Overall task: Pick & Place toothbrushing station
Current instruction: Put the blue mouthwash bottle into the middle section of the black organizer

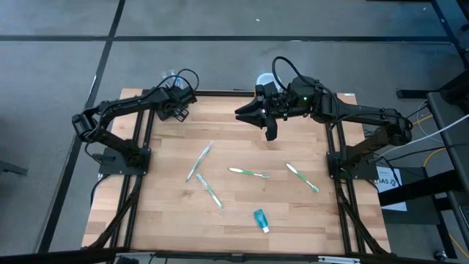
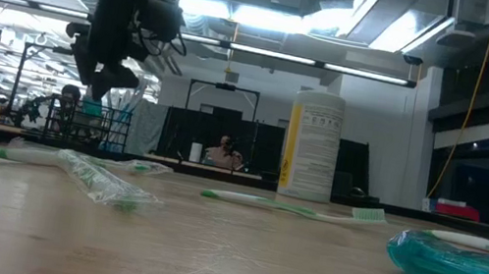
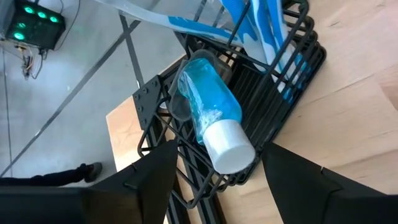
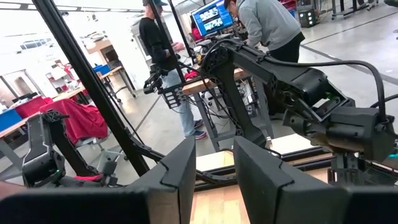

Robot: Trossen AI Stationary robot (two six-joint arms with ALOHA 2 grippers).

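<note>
The toothbrushing station [image 3: 292, 74] is a black wire rack at the table's far left corner [image 1: 178, 84]. Wrapped blue-and-white toothbrushes stand in it, and a blue tube [image 3: 211, 106] with a white cap [image 3: 230, 149] lies slanted in it. My left gripper [image 3: 219, 152] slants down over the rack, open, one finger on each side of the tube's cap end; the high view shows it at the same corner [image 1: 179, 99]. My right gripper [image 1: 249, 114] hovers level above the table's far middle, open by a narrow gap [image 4: 211, 180] with nothing in it.
Several toothbrushes lie loose mid-table [image 1: 199, 161] [image 1: 249, 173] [image 1: 302, 177]. A teal tube [image 1: 261, 219] lies near the front edge. A white-and-yellow canister [image 2: 313, 144] stands at the far edge [image 1: 264, 79]. People stand in the room beyond the table [image 4: 267, 25].
</note>
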